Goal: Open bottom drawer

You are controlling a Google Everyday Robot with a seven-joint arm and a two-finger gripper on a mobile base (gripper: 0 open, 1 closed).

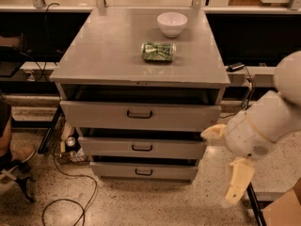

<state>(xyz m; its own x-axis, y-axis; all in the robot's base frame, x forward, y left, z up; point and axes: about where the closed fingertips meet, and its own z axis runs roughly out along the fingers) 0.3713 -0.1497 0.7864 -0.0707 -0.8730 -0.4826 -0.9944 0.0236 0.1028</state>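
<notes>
One pincer — beside bottom drawer

The bottom drawer is matt grey metal. The bowl is glossy white. The hand, right of it, is smooth cream plastic.

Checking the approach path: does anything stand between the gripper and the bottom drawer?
Nothing visible does. The gripper hangs beside the cabinet's lower right corner, fingers apart; the bottom drawer and its dark handle are uncovered, with only floor between.
</notes>
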